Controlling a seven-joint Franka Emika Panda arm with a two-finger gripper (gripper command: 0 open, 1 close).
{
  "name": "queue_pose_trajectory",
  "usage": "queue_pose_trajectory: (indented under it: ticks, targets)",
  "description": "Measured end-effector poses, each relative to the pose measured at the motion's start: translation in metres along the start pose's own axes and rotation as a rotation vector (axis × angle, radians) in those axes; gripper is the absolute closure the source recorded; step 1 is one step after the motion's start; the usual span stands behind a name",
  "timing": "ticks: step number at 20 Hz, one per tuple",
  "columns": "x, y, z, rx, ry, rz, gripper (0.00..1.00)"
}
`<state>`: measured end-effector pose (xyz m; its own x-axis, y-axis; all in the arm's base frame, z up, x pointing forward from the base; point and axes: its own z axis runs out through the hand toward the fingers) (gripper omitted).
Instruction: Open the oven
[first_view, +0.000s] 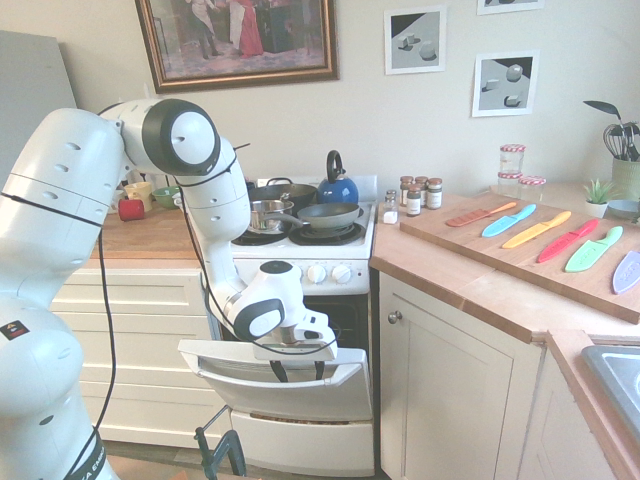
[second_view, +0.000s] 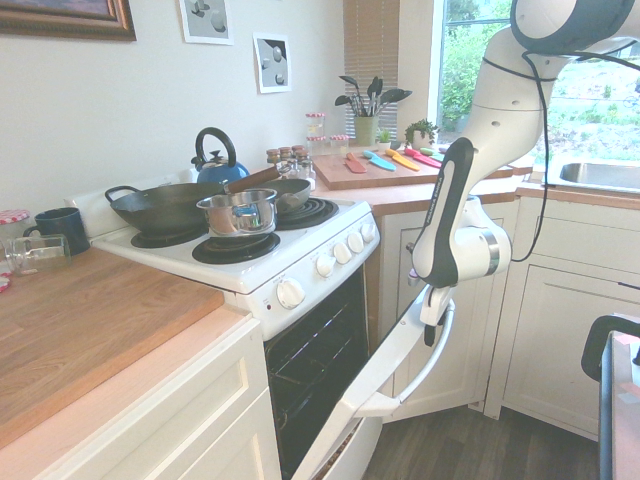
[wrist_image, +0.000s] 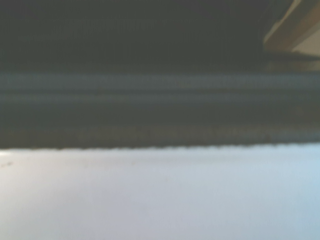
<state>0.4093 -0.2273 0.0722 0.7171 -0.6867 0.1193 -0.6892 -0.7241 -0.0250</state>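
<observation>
Kitchen, bench (first_view: 150, 235) left and right of oven (first_view: 300, 446); door (first_view: 282, 400) partly dropped. Pincer (first_view: 299, 370) spread, tips tucked between door and handle (second_view: 431, 368), apparently hooking for leverage, not pinching. Further lowering likely needed.

A bright window (second_view: 590, 110) lights pale walls (second_view: 120, 100), cream cabinets (second_view: 575, 340) and dark wood-look flooring (second_view: 490, 440).

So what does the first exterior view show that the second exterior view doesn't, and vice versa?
Only the first: the red mug on the left counter and the cream drawers' full front.
Only the second: the window and the dark blue mug.
Both: the oven door partly open, the blue kettle, the knives.
</observation>
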Motion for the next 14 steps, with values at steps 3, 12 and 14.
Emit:
queue_pose_trajectory:
  ticks: [3,12,14]
  targets:
    - [-0.014,0.018,0.013,0.003,-0.015,-0.013,0.0]
    - [-0.006,0.054,-0.072,0.019,0.062,0.16,0.0]
    - [-0.016,0.048,-0.097,0.005,0.036,0.147,0.0]
